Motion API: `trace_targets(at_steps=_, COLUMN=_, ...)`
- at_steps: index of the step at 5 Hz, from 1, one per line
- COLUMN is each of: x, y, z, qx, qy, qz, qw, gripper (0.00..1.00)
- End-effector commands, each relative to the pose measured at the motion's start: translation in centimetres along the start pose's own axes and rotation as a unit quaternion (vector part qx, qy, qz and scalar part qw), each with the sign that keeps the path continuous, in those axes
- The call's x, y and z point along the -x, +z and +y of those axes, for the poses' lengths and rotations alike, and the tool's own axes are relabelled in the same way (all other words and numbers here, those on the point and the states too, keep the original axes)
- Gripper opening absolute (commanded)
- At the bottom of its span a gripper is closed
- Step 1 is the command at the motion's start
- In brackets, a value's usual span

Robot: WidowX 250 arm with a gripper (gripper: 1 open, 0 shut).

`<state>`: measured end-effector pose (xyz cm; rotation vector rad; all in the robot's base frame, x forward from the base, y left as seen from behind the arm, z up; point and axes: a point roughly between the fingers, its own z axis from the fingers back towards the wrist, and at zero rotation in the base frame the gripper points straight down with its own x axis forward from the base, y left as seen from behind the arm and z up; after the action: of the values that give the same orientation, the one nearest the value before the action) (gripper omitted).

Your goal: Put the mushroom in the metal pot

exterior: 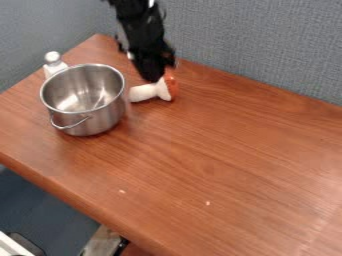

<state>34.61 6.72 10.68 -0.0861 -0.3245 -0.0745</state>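
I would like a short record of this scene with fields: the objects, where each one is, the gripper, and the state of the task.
surface: wooden table
metal pot: upright on the left part of the table, nothing seen inside
mushroom: lying on its side on the table, right beside the pot, outside it
white bottle: behind the pot, near the table's far left edge
gripper: just above the mushroom, pointing down; grip not clear
task state: mushroom not yet in the pot
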Motion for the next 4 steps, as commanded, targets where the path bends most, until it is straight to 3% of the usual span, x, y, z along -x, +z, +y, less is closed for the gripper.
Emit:
trace_targets(at_steps=1, x=-0.8, y=2.9, z=-0.8, qx=0.001, qy=-0.012, qz=-0.027, qw=0.9996, gripper=0.00)
trace_targets(at_steps=2, x=0.1, y=1.0, z=-0.3, qx=-0.002, qy=-0.027, qz=0.004, qw=0.9996, gripper=1.00)
trace_targets(at_steps=3, x=1.0, y=0.2, z=-0.5, qx=0.021, qy=-0.067, qz=0.022, qw=0.9973, gripper=1.00)
trace_targets(at_steps=4, x=1.5, y=-0.8, z=-0.5, qx=0.039, qy=-0.110, qz=0.039, qw=0.9924, gripper=1.00)
